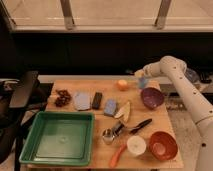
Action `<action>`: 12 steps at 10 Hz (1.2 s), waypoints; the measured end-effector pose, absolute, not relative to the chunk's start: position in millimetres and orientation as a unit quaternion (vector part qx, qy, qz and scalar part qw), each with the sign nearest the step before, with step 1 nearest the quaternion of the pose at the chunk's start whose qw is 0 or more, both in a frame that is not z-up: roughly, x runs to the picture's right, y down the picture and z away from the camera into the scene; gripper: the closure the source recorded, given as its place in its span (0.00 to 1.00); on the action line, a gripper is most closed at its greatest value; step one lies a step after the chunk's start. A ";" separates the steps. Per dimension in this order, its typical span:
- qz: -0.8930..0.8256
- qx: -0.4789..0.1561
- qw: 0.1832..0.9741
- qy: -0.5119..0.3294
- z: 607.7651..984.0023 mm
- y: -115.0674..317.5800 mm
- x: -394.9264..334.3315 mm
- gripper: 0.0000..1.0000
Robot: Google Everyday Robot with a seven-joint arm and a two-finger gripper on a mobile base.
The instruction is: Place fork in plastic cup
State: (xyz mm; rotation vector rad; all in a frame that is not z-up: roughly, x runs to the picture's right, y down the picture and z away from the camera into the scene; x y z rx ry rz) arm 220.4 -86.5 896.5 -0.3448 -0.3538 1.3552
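The pale blue translucent plastic cup [143, 83] stands at the back right of the wooden table [100, 120], just behind the purple bowl [152, 97]. My gripper [139, 75], on the white arm reaching in from the right, hangs right over the cup's left rim. I cannot make out the fork; it may be hidden in the gripper or behind it. Nothing thin and silvery lies on the table near the cup.
An orange fruit [122, 84] sits left of the cup. A green tray [30, 150] fills the front left. A black-handled knife [139, 126], metal measuring cup [107, 136], white round cup [136, 145], orange bowl [162, 145] and carrot [118, 156] crowd the front right.
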 end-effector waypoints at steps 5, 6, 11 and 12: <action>0.633 -0.148 0.743 -0.161 895.0 -87.7 226.1 1.00; 0.646 -0.141 0.733 -0.161 892.3 -88.5 240.3 1.00; 0.706 -0.102 0.686 -0.143 885.0 -85.6 307.4 1.00; 0.712 -0.099 0.681 -0.139 885.9 -83.5 311.7 1.00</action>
